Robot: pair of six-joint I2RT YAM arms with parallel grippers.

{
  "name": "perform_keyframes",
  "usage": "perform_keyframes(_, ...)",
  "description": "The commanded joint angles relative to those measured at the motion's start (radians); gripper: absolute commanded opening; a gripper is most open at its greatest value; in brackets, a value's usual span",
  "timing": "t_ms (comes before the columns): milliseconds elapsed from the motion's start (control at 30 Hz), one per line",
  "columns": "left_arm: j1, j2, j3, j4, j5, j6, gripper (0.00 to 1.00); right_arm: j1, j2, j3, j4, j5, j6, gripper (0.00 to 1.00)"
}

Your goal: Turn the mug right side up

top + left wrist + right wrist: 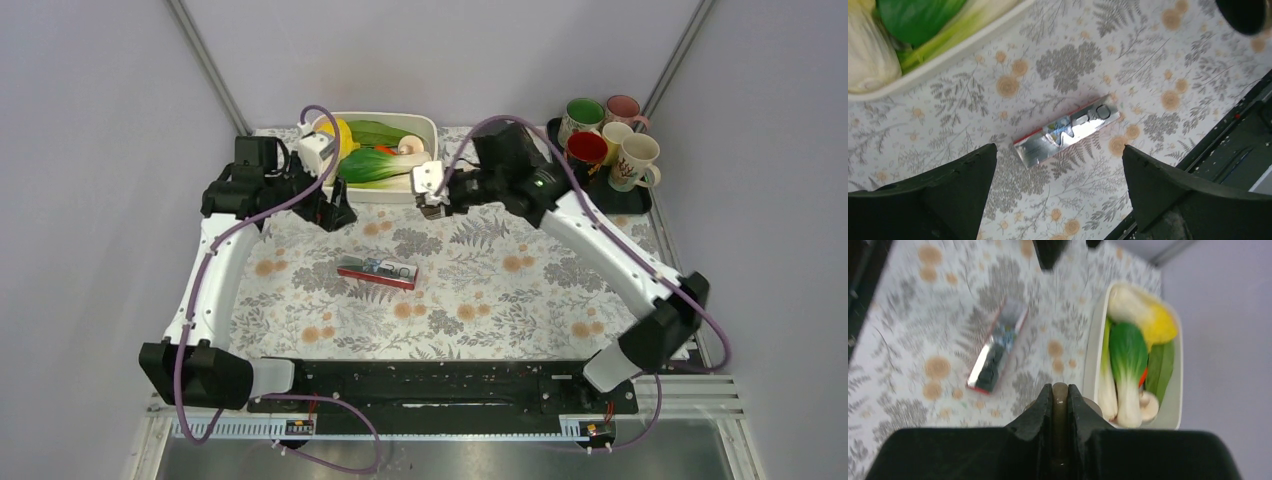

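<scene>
Five cups are grouped far right, a toothpaste box is laid mid-counter — the mug is pinched in the right gripper beside the vegetable tub; the left gripper is spread open.

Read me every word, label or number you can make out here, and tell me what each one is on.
No text can be quoted as it reads.
On the silver and red box: printed lettering and pictures on the top face, too blurred to read.
On the cream mug at the back right: reddish markings, too small to read.
No other writing or sign shows.
</scene>
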Motion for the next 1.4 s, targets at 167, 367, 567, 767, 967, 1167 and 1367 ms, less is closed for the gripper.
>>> perform_keyframes(167,-0.174,-0.078,0.229,0.103,0.201,-0.114,0.99,-0.005,-0.311,-0.401,1.237,-0.414,0.898,0.00)
perform_keyframes(367,-0.244,-0.079,0.261,0.125,0.314,-0.200,0.93,-0.004,-0.360,-0.456,1.455,-0.353,1.133,0.00)
perform_keyframes(567,-0.266,-0.086,0.230,0.142,0.332,-0.206,0.85,-0.004,-0.367,-0.443,1.492,-0.358,1.189,0.00)
perform_keyframes(767,-0.268,-0.058,0.240,0.253,0.447,-0.365,0.84,-0.004,-0.338,-0.429,1.551,-0.360,1.246,0.00)
perform_keyframes(967,-0.273,-0.059,0.251,0.248,0.467,-0.369,0.82,-0.005,-0.329,-0.417,1.542,-0.354,1.235,0.00)
perform_keyframes(1167,-0.314,-0.017,0.227,0.320,0.390,-0.443,0.70,-0.004,-0.283,-0.401,1.652,-0.362,1.336,0.00)
perform_keyframes(1367,-0.340,0.049,0.229,0.421,0.467,-0.577,0.47,-0.003,-0.242,-0.390,1.666,-0.359,1.363,0.00)
